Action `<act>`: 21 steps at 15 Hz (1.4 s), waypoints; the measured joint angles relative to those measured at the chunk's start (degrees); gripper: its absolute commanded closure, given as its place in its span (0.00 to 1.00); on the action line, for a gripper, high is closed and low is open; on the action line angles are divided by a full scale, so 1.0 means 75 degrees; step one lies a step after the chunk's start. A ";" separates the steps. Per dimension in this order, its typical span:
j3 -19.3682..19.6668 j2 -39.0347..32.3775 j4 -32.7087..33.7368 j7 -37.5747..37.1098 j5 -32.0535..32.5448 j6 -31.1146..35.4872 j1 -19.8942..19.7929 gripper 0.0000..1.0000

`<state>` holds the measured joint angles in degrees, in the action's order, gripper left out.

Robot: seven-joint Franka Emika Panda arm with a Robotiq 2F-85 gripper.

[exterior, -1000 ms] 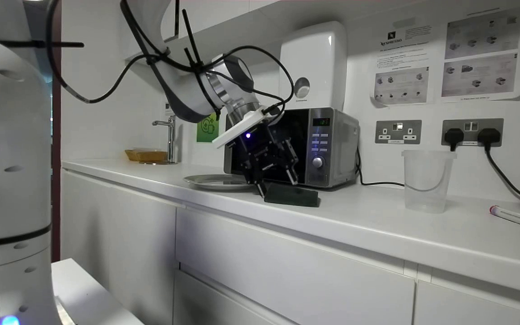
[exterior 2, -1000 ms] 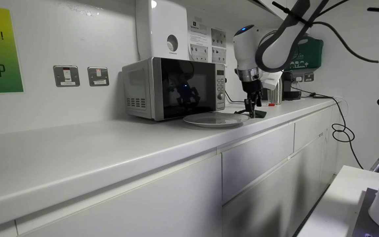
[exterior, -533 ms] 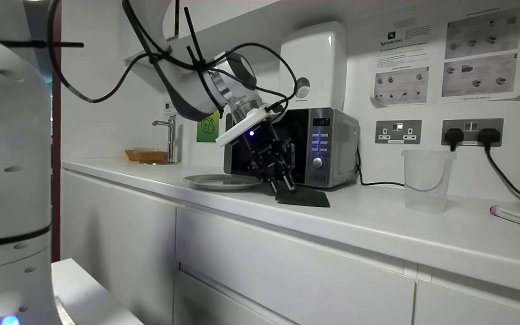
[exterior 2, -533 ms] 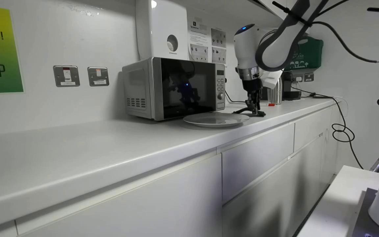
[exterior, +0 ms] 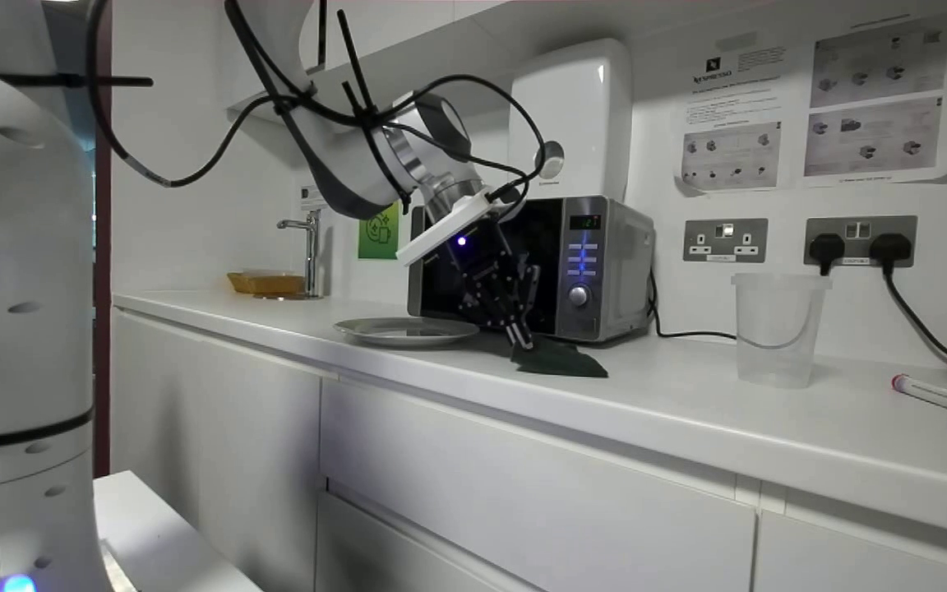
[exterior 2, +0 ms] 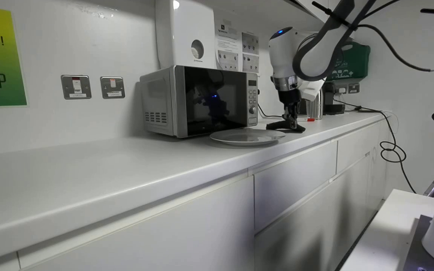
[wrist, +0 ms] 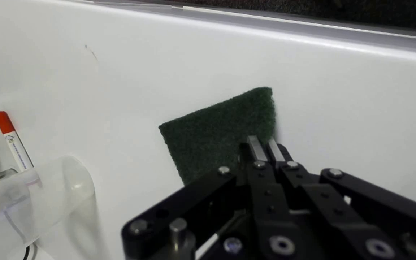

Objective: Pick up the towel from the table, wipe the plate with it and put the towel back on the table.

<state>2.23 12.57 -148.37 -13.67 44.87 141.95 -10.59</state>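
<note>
A: Step in hand?

B: The grasp, as I judge it. Gripper (wrist: pixel 264 145) is down at the towel (wrist: pixel 209 137); its fingers (wrist: pixel 256 148) stand narrow, tips nearly together, apparently with a fold of the towel pinched between them. Lift and wipe not yet done.

A: Towel position?

B: On the table (exterior: pixel 671 374), near the plate (exterior: pixel 406 331) but apart from it, by the control-panel end of the microwave (exterior 2: pixel 198 101). Both exterior views show it humped up under the fingers, outer ends apparently resting on the table. Wrist view: hold is toward one edge; the part under the gripper is hidden.

A: Next move calls for?

B: My estimate: confirm the pinch, raise the towel until its hanging part clears the plate's rim, carry it across, lower it so a broad area bears on the plate, then sweep. An edge hold could let it slip or fold under.

A: Change against earlier frames?

B: One second ago: fingers spread wide, towel flat. Half a second ago: narrower, gap plain. Now: tips almost meeting, towel buckled into a ridge. It has also shifted slightly away from the plate. Plate: no change noted.
</note>
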 measured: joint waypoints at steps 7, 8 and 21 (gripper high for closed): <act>0.0053 0.0015 0.0159 0.0004 -0.0903 0.0000 0.0049 0.99; 0.0053 0.0019 0.0192 0.0005 -0.1031 0.0000 0.0061 0.99; -0.0128 0.0246 0.0439 0.0219 -0.3048 -0.0033 0.0636 0.99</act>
<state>1.27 14.41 -145.08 -12.03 22.01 141.70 -5.83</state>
